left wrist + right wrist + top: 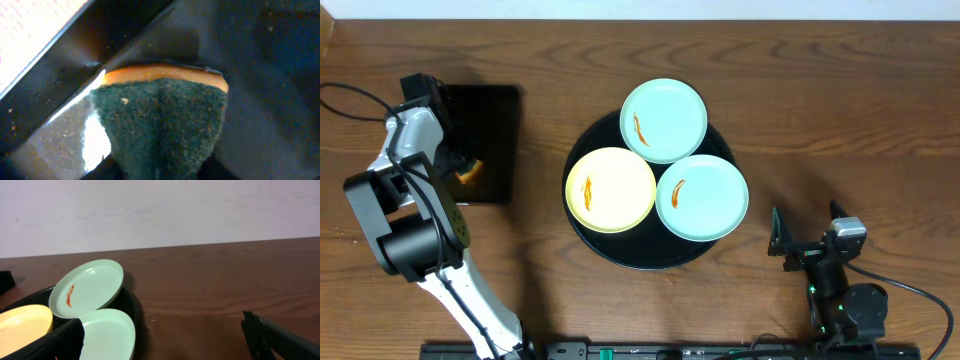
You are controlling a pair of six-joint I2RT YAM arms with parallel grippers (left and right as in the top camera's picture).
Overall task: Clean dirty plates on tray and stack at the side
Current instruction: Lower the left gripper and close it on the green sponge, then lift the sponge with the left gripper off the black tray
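The three plates all sit on the round black tray (638,258) in the middle of the wooden surface (850,100), crowded together and touching. A pale yellow plate (610,189) lies on the left side. One mint plate (702,196) lies on the right side. The second mint plate (663,120) is at the far side, its edge lapping over the other two, so from the right wrist view it looks tilted. Each plate carries a small orange-brown smear near its middle. The tray's glossy rim shows only at the near side and in the slim gaps between the plates.

Off to the left, well apart from the round tray, lies a smaller rectangular black tray (492,120). The left arm reaches over it, and the left fingers (455,162) are down at its near edge, gripping a sponge (160,125). The close view shows the sponge's dark green scouring face creased down the middle, with an orange layer along its far edge, set against the shiny black floor of that tray. The fingers themselves are barely in view there.

At the near right, the right arm is held raised above the surface. The right fingers (280,340) are spread wide with nothing between them, pointing towards the far side of the surface. The nearer mint plate lies just to their left.
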